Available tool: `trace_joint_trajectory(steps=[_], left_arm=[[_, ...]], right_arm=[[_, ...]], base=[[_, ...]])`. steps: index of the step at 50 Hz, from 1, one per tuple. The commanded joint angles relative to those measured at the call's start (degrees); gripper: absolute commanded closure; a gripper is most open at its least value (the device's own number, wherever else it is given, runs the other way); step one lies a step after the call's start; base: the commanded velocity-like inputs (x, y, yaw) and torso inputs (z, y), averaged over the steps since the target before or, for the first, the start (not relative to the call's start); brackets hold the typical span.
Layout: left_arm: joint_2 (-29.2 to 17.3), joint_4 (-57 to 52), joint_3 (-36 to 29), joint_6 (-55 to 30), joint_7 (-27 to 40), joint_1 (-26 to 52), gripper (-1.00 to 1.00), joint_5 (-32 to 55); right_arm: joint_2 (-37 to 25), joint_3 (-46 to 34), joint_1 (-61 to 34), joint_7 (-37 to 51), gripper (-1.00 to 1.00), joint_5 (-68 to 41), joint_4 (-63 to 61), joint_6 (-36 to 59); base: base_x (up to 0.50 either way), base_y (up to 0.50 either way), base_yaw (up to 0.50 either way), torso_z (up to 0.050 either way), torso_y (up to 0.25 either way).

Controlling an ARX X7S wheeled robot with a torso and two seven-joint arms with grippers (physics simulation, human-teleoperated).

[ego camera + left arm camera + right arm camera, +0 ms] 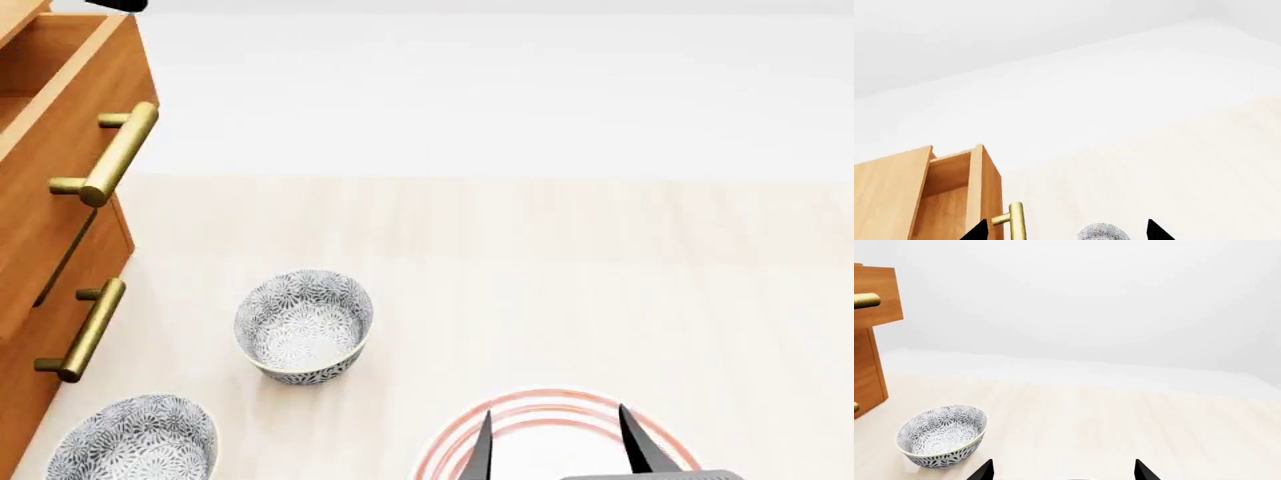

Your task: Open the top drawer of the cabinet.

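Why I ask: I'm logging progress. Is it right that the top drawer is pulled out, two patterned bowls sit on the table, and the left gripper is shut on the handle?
Not quite. The top drawer is pulled out and two bowls sit on the table, but the left wrist view shows the left gripper open beside the handle, not shut on it.

Top drawer (60, 150) (brass-handled) juts from cabinet (40, 330).
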State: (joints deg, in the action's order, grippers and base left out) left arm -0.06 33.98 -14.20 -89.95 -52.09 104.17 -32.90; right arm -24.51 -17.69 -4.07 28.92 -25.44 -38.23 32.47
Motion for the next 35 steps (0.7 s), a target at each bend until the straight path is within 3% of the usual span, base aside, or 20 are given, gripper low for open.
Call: trace_joint_trajectory(steps=[1, 35], left_arm=[[-0.21, -0.01, 2.51, 0.37, 0.96, -2.47, -1.00, -2.77], [-2.67, 3.70, 8.32, 7.09, 11.18, -8.55, -1.00, 2.15]], right_arm=[[-0.22, -0.16, -0.12, 0.53, -1.00, -0.21, -0.93, 0.66], [-0.39, -1.12, -0.42, 0.72, -1.00, 0.22, 0.38, 0.15]], base=[[0.00, 0.00, 0.00, 0.000, 0.000], [0.00, 0.00, 0.00, 0.000, 0.000]])
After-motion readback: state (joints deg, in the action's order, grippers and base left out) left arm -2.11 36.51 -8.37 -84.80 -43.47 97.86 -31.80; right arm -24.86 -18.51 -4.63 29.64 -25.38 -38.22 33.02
